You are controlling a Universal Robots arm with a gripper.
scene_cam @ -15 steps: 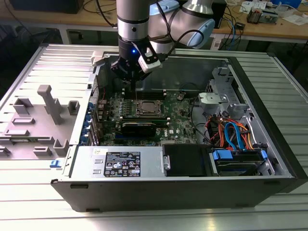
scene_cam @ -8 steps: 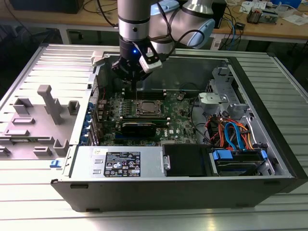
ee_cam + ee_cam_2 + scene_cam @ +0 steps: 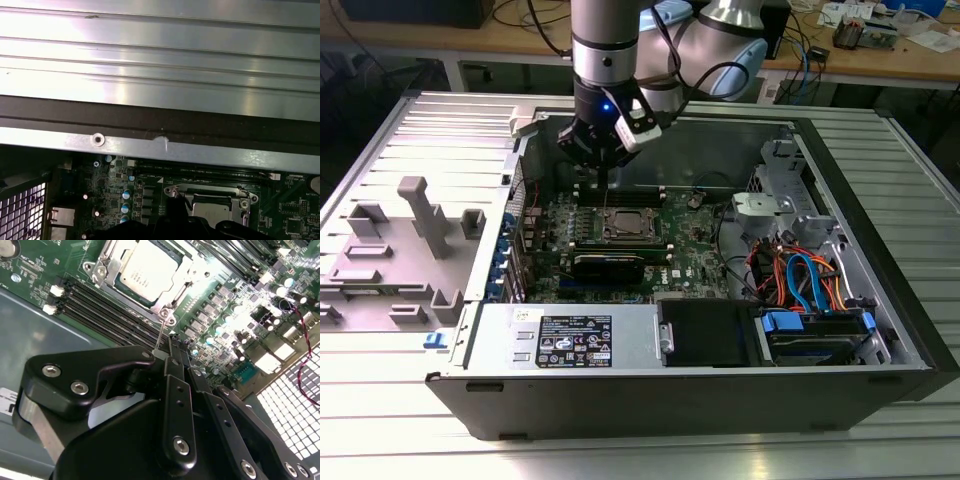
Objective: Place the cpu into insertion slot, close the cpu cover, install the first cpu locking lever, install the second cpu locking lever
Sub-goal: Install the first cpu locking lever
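Exterior view: the open computer case (image 3: 880, 200) lay on the slatted metal counter (image 3: 640, 455), with the arm coming down into it from 12 o'clock.
Tool: the tool (image 3: 605, 172) hung just at 12 o'clock of the insertion slot (image 3: 604, 228), low over the green board.
Tool state: in the second wrist view the tool (image 3: 167, 347) had its fingers drawn together, pinching the end of a thin silver cpu locking lever (image 3: 160, 332).
Lever: it ran from the fingers to the corner of the socket frame. The exterior view showed it as no more than a faint line under the tool.
Cpu: the cpu (image 3: 626, 226) sat flat in the slot. The second wrist view gave its dull silver top (image 3: 150, 270) plainly.
Cpu cover: the cpu cover (image 3: 109, 262) lay shut down around the chip, its cut-out framing the metal top. The first wrist view caught the same frame (image 3: 200, 192) from the far side.
Memory slots: long black memory slots (image 3: 110, 310) ran just beside the socket, between it and the tool.
Exterior view extras: a grey plastic fixture (image 3: 415, 215) stood on the counter at 9 o'clock of the case. A black drive box (image 3: 705, 333) sat at 5 o'clock of the socket, and orange and blue cables (image 3: 800, 275) at 3 o'clock.
First wrist view extras: the ribbed counter surface and the case's edge lay beyond the board.
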